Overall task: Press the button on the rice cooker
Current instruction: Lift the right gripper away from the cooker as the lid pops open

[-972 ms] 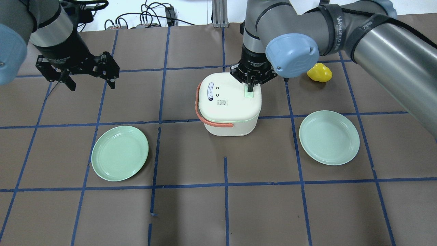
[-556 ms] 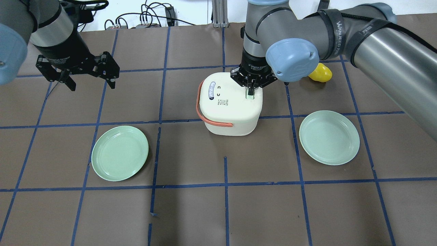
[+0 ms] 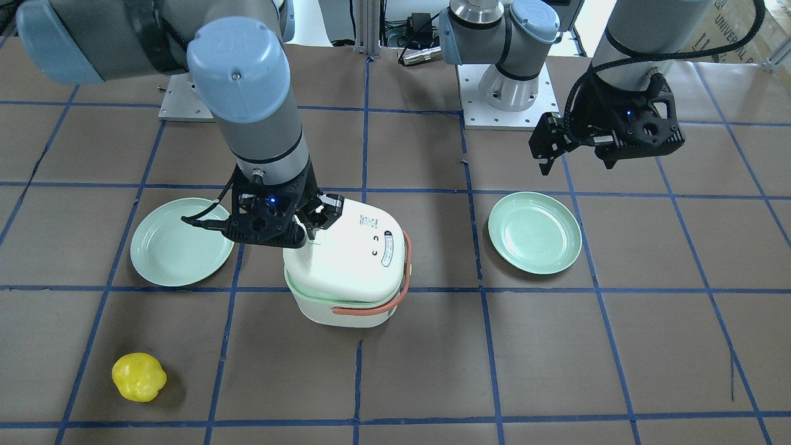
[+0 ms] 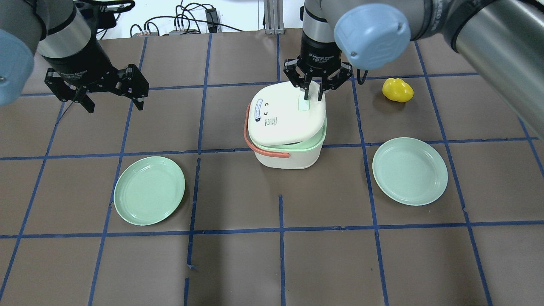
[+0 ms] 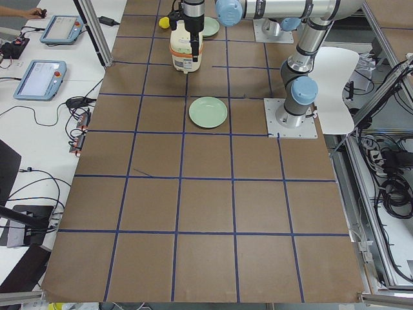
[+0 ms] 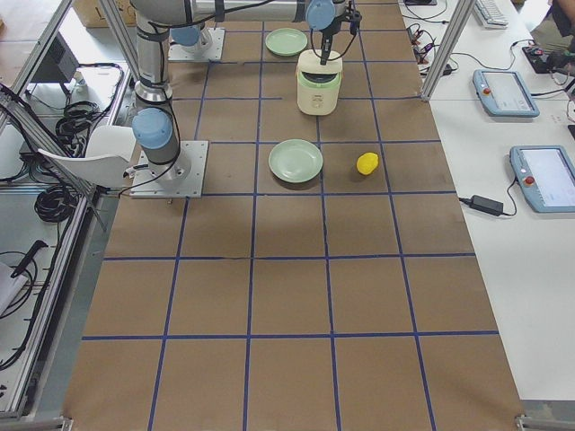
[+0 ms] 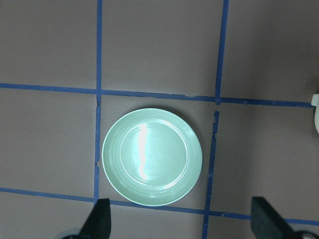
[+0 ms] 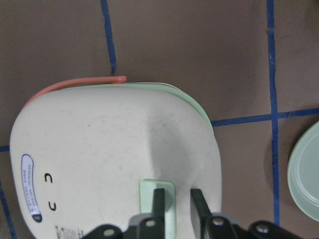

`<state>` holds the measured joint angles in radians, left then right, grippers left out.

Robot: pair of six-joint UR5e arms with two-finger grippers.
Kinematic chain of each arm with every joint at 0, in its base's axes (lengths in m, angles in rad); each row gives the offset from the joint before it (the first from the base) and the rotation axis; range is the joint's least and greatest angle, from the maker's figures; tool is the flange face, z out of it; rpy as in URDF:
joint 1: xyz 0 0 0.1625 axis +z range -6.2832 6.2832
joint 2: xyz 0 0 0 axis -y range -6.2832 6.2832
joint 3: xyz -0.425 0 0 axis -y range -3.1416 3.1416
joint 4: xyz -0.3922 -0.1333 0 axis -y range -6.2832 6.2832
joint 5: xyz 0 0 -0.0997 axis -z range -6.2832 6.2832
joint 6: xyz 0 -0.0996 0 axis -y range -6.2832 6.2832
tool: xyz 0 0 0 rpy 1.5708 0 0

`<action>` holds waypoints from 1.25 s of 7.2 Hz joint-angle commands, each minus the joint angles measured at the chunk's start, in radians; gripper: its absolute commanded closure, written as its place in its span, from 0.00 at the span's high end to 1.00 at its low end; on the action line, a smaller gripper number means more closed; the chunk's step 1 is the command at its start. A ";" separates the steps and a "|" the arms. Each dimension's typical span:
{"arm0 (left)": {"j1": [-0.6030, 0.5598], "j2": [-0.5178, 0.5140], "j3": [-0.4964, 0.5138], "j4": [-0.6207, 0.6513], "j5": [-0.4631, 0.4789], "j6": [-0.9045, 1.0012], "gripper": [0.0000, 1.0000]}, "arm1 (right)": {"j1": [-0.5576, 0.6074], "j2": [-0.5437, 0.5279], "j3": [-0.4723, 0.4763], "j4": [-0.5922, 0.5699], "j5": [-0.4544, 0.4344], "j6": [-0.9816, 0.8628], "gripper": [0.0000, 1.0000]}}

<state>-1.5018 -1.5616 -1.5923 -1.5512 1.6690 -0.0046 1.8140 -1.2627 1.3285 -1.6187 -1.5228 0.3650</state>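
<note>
The white rice cooker [image 4: 289,159] with an orange handle stands mid-table. Its lid [image 4: 284,119] is tilted up, and the pale green inner rim shows along its right side. The pale green button [image 4: 305,103] is on the lid's far part. My right gripper [image 4: 313,94] hangs just above that button, empty, its fingers a narrow gap apart. In the right wrist view [image 8: 177,199] the fingertips straddle the button's [image 8: 149,191] right edge. My left gripper [image 4: 114,106] is wide open and empty, high over the table's far left, above a green plate [image 7: 152,157].
Two pale green plates lie on the brown table, one at front left [image 4: 149,190] and one at right [image 4: 410,171]. A yellow pepper-like object [image 4: 398,90] sits right of my right gripper. Cables run along the far edge.
The right gripper has risen off the button, its fingers now a little apart. The cooker's lid has popped up from closed to tilted open. The left arm has not moved.
</note>
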 commanded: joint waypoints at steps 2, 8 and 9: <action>0.000 0.000 0.000 0.000 0.000 0.000 1.00 | -0.033 0.002 -0.238 0.163 -0.011 -0.010 0.76; 0.000 0.000 0.000 0.000 0.000 0.000 1.00 | -0.232 -0.213 0.119 0.087 -0.054 -0.273 1.00; 0.000 0.000 0.000 0.000 0.000 0.000 1.00 | -0.239 -0.225 0.158 0.057 -0.054 -0.279 1.00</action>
<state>-1.5018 -1.5616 -1.5923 -1.5511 1.6690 -0.0046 1.5868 -1.4566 1.4177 -1.5167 -1.5768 0.0993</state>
